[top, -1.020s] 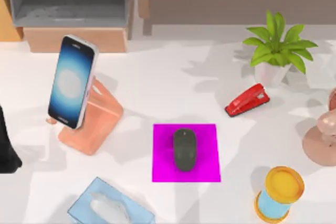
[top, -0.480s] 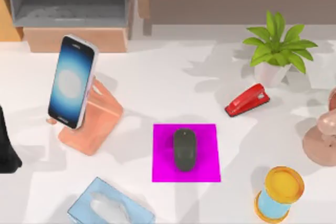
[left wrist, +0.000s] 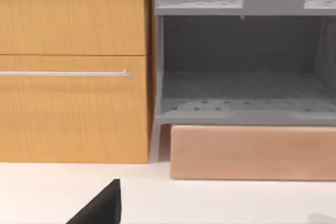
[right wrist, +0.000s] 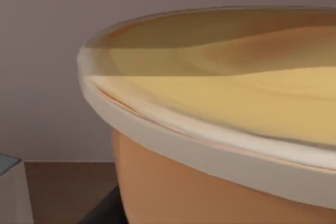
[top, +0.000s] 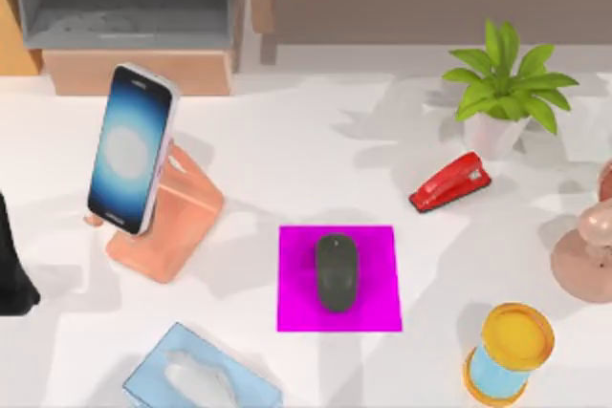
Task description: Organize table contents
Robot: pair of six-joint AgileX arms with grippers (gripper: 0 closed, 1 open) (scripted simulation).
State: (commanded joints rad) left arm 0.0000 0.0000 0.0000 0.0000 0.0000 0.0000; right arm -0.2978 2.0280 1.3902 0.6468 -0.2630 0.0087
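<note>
The dark grey mouse [top: 337, 272] lies on a magenta pad [top: 382, 308] at the middle front of the white table [top: 306, 160]. At the left, the smartphone [top: 131, 148] with its glowing screen leans upright on a salmon stand [top: 177, 226]. A pinkish-brown object with a round base stands at the right edge, partly cut off. A round object's creamy top [right wrist: 236, 98] and orange wall [right wrist: 210, 192] are very close in the right wrist view. My left arm [top: 11, 269] is parked at the left edge, and a dark tip of its gripper [left wrist: 100, 211] pokes in over the table.
A red stapler [top: 451, 182] and a potted plant [top: 507, 88] sit at the back right. A yellow-and-blue cylinder [top: 509, 351] stands front right, and a blue tissue box [top: 196, 379] front left. A grey shelf [left wrist: 241, 66] and wooden cabinet [left wrist: 73, 66] line the back.
</note>
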